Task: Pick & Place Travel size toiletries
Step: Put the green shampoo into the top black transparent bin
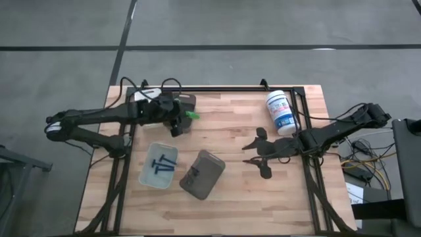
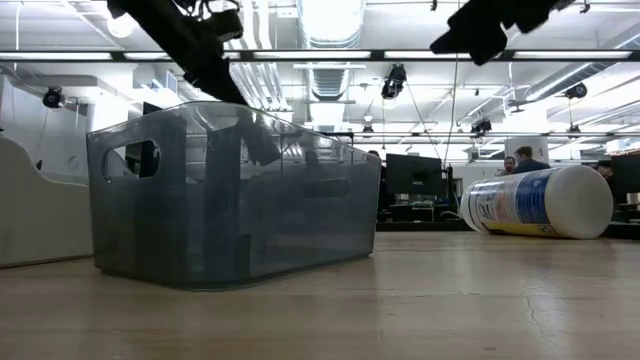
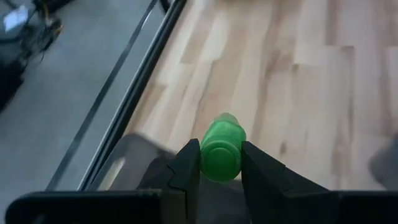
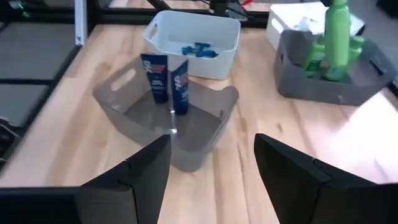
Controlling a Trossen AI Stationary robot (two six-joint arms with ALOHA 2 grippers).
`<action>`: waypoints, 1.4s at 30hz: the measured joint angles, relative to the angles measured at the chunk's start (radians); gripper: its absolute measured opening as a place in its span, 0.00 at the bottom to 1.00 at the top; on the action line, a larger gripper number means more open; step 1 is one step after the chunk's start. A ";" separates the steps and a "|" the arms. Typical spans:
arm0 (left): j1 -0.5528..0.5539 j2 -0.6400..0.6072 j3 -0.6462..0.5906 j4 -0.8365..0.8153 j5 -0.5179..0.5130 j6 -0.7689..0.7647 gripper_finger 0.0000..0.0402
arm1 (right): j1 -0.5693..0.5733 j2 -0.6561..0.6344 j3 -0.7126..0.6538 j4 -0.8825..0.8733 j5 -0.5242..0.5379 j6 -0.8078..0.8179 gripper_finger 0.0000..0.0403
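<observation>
1. Toiletries are spread over several trays: slim blue sticks [image 1: 162, 164] lie in the white tray [image 1: 146, 176], two dark blue tubes [image 4: 168, 81] stand upright in the smoky clear tray [image 4: 205, 134], and more green bottles [image 4: 333, 46] stand in the grey tray [image 4: 311, 87] at the table's far left.
2. One green bottle [image 3: 221, 149] is off the table, clamped between the fingers of my left gripper [image 3: 219, 163] above that far-left tray.
3. My right gripper [image 4: 211, 165] hangs with its jaws partly open and nothing between them, near the table's right side, facing the smoky tray.
4. I judge the bottle light, rigid plastic with a smooth, rounded body, so it could twist or slip in the grip. Holding it by one end, as I do now, looks sound to me.
5. The tubes look soft and squeezable; I would pinch them gently near the cap end.
6. The white tub [image 1: 281, 112] lying on its side has a blue label, and the tubes carry white print, but I cannot read either.
</observation>
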 joint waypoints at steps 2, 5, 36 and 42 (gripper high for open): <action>0.029 0.000 0.016 -0.041 0.000 -0.013 0.23 | -0.001 -0.003 -0.042 0.061 0.001 -0.045 0.58; 0.081 0.001 0.041 -0.104 0.029 -0.030 0.23 | -0.004 -0.020 -0.115 0.168 0.001 -0.091 0.60; 0.251 0.459 0.378 -0.499 0.170 -0.057 0.24 | -0.249 -0.116 -0.428 0.468 -0.011 -0.186 0.50; 0.251 0.459 0.356 -0.491 0.168 -0.067 0.30 | -0.249 -0.116 -0.461 0.518 -0.015 -0.165 0.48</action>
